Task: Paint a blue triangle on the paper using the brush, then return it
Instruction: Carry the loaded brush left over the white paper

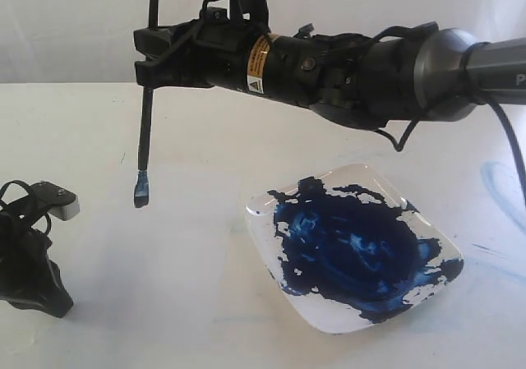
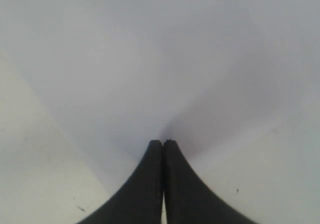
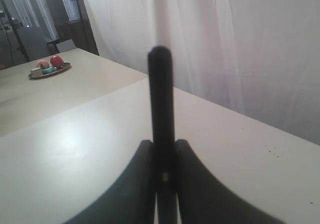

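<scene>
The right gripper [image 1: 151, 55] pinches the long, thin, black-handled paintbrush [image 1: 146, 126] near the upper end of its handle, and its black fingers [image 3: 135, 184] are clamped on the shaft. The paintbrush hangs upright to the left of the white square plate [image 1: 265, 221], apart from it. Its blue-stained bristles point down over the off-white table [image 1: 205, 303]; I cannot tell whether the tip touches the surface. The plate holds a wide pool of dark-blue paint [image 1: 353, 242], and the right arm stretches across above the plate's far side. The left gripper [image 2: 163, 144] sits farther left of the plate than the paintbrush, its fingers [image 2: 145, 184] pressed together with nothing between them.
</scene>
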You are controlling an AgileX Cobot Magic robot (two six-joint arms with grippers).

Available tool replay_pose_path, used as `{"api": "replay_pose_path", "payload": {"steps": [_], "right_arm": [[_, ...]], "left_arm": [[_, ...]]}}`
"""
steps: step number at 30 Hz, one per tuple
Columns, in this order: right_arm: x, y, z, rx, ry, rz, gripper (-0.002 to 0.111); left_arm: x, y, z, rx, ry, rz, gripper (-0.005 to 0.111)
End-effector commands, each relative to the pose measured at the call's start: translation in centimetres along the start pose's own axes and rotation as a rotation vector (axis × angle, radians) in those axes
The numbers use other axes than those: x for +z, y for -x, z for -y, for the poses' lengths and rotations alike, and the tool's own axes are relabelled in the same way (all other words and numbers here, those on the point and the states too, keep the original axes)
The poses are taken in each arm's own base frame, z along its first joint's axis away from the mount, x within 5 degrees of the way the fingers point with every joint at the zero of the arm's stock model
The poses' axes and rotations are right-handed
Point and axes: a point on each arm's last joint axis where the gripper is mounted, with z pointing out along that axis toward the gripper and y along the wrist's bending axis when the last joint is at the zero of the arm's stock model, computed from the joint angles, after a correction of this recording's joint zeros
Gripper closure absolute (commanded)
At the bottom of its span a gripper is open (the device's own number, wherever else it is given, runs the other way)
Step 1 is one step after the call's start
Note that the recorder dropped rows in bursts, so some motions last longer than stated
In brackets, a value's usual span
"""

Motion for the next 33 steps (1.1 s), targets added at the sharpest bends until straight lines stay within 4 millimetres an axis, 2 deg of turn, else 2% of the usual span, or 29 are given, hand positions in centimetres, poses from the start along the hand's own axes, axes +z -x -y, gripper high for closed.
{"api": "replay_pose_path", "payload": {"steps": [1,10,27,33], "right_arm": [[0.4,-0.2,-0.2,0.007,0.033,0.029,0.108],[0.9,-1.6,0.1,0.018,0.055,0.02,0.108],[0.9,-2.1,0.5,0.018,0.006,-0.025,0.108],[1.0,-1.3,-0.1,0.076,0.068,0.066,0.108]], "left_arm": [[-0.1,-0.2,0.1,-0.013,-0.009,-0.003,0.107],[-0.1,-0.2,0.1,-0.013,-0.009,-0.003,0.107],[-0.1,-0.2,0.1,-0.013,-0.011,-0.004,0.107],[-0.1,-0.2,0.1,-0.013,-0.011,-0.004,0.107]]}}
